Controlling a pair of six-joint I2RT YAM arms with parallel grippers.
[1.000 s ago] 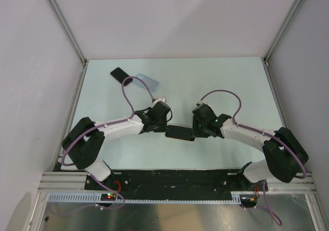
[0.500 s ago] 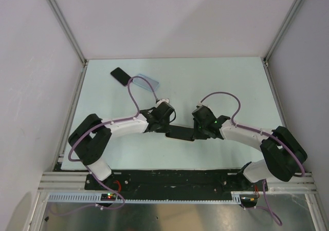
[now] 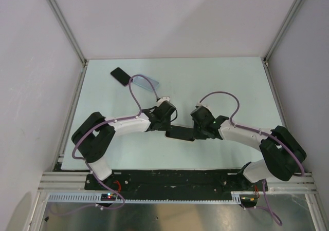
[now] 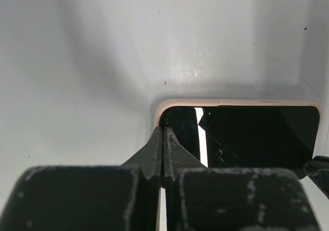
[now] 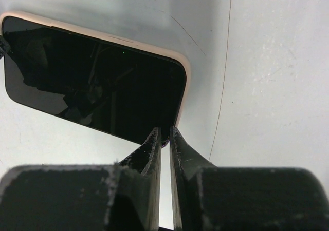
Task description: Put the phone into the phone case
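Observation:
The phone (image 3: 181,133), a black slab with a pale pink rim, lies flat on the table between my two grippers. It also shows in the left wrist view (image 4: 257,136) and the right wrist view (image 5: 92,82). My left gripper (image 3: 168,129) is shut, its tips (image 4: 163,132) touching the phone's left end near a corner. My right gripper (image 3: 195,133) is shut but for a thin slit, its tips (image 5: 165,133) at the phone's right end near a corner. The light blue phone case (image 3: 147,81) lies far back left, partly behind the left arm's cable.
A second black slab (image 3: 120,76) lies just left of the case near the back left corner. Grey walls and metal rails (image 3: 77,100) bound the pale table. Purple cables (image 3: 134,95) loop above both arms.
My left arm has swung right and its gripper has closed in on the phone's left end. The right gripper has shifted slightly left. The phone has barely moved.

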